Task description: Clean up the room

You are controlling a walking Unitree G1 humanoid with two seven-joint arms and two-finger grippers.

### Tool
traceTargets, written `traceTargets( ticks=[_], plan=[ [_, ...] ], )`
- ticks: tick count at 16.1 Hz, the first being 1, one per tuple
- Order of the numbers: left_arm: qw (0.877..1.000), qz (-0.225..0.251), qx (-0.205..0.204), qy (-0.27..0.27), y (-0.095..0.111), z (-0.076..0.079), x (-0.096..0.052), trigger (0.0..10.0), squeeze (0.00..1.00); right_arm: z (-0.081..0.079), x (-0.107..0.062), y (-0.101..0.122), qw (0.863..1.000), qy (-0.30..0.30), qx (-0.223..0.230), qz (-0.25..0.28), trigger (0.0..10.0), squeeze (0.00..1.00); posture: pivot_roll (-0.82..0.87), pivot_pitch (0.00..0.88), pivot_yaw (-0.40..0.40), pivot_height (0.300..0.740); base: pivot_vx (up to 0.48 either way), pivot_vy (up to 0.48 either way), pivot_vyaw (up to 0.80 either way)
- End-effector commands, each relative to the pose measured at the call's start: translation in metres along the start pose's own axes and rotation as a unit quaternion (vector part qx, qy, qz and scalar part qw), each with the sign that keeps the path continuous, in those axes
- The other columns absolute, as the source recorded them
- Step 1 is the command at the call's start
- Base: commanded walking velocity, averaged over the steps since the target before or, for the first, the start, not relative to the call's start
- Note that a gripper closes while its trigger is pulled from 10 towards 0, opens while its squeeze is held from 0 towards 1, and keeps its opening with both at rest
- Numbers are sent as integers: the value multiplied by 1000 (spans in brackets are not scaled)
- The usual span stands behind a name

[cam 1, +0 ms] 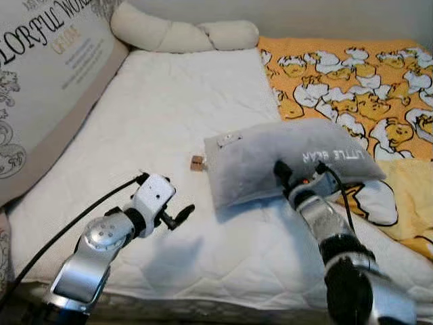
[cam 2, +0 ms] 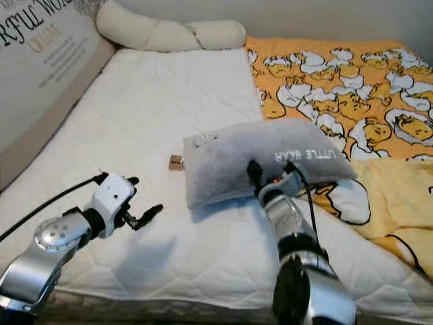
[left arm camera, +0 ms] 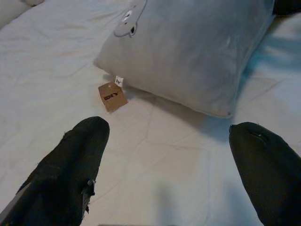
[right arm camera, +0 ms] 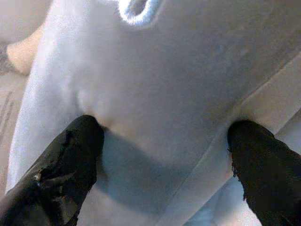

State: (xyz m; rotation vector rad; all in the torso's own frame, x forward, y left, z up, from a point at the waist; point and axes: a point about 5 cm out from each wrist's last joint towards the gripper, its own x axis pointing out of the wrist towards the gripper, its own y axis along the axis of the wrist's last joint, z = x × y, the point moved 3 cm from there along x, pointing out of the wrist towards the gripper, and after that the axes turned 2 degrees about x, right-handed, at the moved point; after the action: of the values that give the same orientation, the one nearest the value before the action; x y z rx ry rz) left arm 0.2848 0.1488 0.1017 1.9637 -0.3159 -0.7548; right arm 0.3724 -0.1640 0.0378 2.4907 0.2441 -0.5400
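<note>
2 silver arms, black cables, white left wrist housing [cam 1: 152, 193].

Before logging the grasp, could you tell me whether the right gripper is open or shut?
Open: the right gripper's fingers press apart into the grey pillow.

Head stereo pair looks forward and down over the white mattress [cam 1: 169, 122]; both eyes share the same scene, right eye shifted slightly. My left wrist cam looks along my left gripper [left arm camera: 164, 165] from above the mattress toward the grey pillow [left arm camera: 197, 47] and its brown tag [left arm camera: 112, 96]. Right wrist cam sits very close on that pillow, my right gripper [right arm camera: 164, 155] fingers pressed into it.
</note>
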Motion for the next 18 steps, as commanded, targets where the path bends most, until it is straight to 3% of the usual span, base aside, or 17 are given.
traceTargets(
  ticks=[1, 3, 4, 5, 6, 7, 13, 15, 18],
  plan=[
    [1000, -7, 6, -6, 0, -1, -5, 10000, 0, 7, 1, -6, 999, -35, 32, -8, 10000, 0, 110, 0, 23, 740, 0, 0, 0],
    [1000, -21, 7, -6, -5, -1, -18, 10000, 0, 6, 3, 0, 995, -51, 80, 10, 10000, 0, 143, 0, 16, 740, 0, 0, 0],
    [1000, -28, 6, -7, -7, 1, -24, 10000, 0, 2, 3, 3, 995, -38, 93, 21, 5333, 0, 148, 0, 15, 740, 0, 0, 0],
    [999, -30, 5, -8, -8, 2, -26, 10000, 0, 1, 4, 5, 995, -34, 94, 24, 5333, 0, 149, 0, 15, 740, 0, 0, 0],
    [999, -31, 3, -9, -9, 4, -27, 10000, 0, 3, 3, 8, 994, -48, 96, 36, 431, 0, 148, 0, 15, 740, 0, 0, 0],
    [999, -31, 0, -10, -9, 6, -27, 10000, 0, 4, 3, 9, 993, -48, 96, 41, 0, 0, 146, 0, 16, 740, 0, 0, 0],
    [1000, -15, -17, -17, 0, 11, -21, 10000, 0, -2, 4, 16, 992, -32, 108, 54, 0, 0, 128, 0, 18, 740, 0, 0, 0],
    [1000, -14, -17, -19, 1, 10, -19, 10000, 0, -1, 4, 19, 994, -38, 82, 58, 0, 0, 124, 0, 21, 740, 0, 0, 0],
    [1000, -14, -17, -21, 2, 10, -18, 10000, 0, 2, 4, 20, 993, -50, 91, 62, 0, 0, 123, 0, 23, 740, 0, 0, 0]
  ],
)
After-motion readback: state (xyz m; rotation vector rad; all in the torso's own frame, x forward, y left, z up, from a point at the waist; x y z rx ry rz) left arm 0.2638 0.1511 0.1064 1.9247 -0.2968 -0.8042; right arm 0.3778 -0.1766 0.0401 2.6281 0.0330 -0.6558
